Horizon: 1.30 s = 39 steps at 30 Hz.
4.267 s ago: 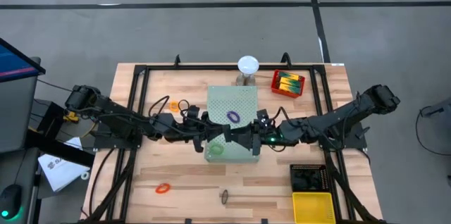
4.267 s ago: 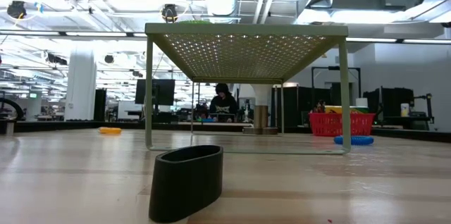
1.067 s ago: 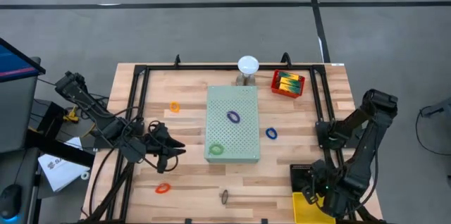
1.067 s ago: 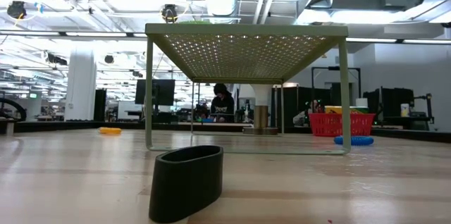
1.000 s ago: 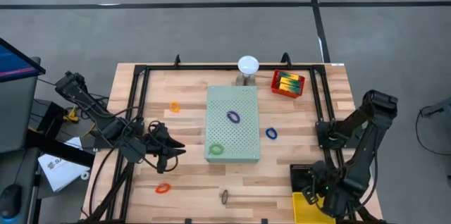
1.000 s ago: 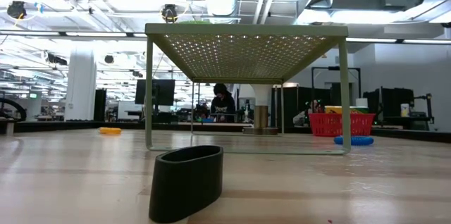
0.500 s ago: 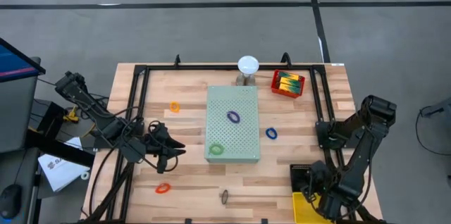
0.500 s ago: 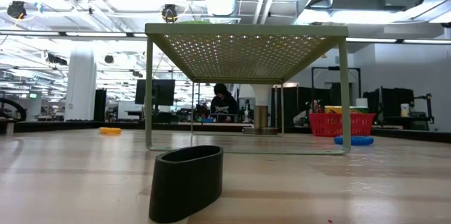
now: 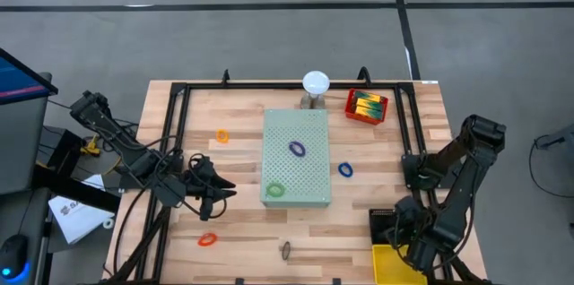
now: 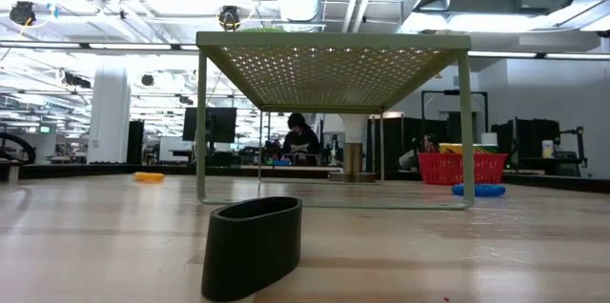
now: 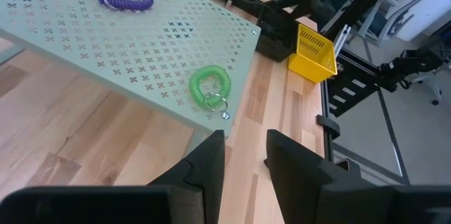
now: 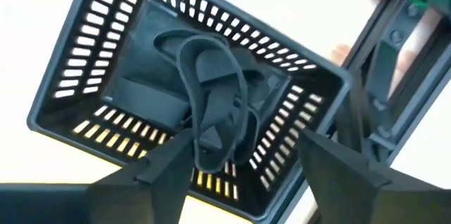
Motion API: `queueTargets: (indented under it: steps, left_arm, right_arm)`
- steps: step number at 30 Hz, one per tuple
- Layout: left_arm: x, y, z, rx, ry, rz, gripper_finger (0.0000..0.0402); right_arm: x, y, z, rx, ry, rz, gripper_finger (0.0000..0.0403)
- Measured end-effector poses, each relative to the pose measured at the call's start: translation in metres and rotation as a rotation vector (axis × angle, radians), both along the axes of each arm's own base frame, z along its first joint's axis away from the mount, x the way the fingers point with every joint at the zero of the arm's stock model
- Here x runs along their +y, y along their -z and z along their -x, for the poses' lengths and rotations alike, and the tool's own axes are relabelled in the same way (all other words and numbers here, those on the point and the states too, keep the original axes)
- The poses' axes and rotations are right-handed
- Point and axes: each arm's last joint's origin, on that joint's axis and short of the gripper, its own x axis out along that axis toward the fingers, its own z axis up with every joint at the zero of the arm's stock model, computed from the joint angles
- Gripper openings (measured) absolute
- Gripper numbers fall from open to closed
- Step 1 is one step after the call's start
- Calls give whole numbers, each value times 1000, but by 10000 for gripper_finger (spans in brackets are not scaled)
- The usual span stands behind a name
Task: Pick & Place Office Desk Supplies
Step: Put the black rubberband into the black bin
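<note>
My right gripper (image 12: 246,175) hangs open over the black mesh basket (image 12: 106,69) at the table's near right (image 9: 384,222), pointing down. A black loop lies on the basket's floor, below the fingers and apart from them. My left gripper (image 11: 244,160) is open and holds nothing, hovering left of the pale-green board (image 9: 297,133). A purple loop (image 9: 297,148) and a green loop (image 9: 274,190) rest on the board. On the wood lie a blue loop (image 9: 345,169), two orange loops (image 9: 221,135) (image 9: 207,239) and a black ring (image 9: 285,250).
A red basket (image 9: 367,106) with printed boxes stands at the far right, and a yellow basket (image 9: 395,263) sits just nearer than the black one. A white dome (image 9: 315,82) stands behind the board. A black frame rail (image 9: 175,133) borders the table.
My right arm has moved far down and across, from the board to over the black basket, its wrist turning a long way. The left arm has moved left from over the board; the loose items have stayed put.
</note>
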Motion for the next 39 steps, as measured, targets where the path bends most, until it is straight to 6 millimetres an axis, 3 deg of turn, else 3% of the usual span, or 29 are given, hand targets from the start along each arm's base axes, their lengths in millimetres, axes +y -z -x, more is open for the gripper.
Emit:
queueTargets:
  steps: [10,15,21,25,28,39]
  left_arm:
    - [-3,1,1,44,125,-14,102]
    - [-9,4,4,112,328,-5,102]
    - [-32,19,9,257,606,39,102]
    - [-52,39,7,350,708,-32,114]
    - [-65,56,-3,379,741,-100,136]
    - [-113,94,-46,161,895,-309,212]
  right_arm:
    - [-17,-22,0,-124,11,-11,260]
    - [-27,-35,-7,-292,23,-30,260]
    - [-34,-46,-19,-492,68,-33,260]
    - [-33,-49,-27,-589,83,-42,260]
    - [-30,-49,-33,-641,103,-49,260]
    - [-17,-51,-44,-742,152,-164,260]
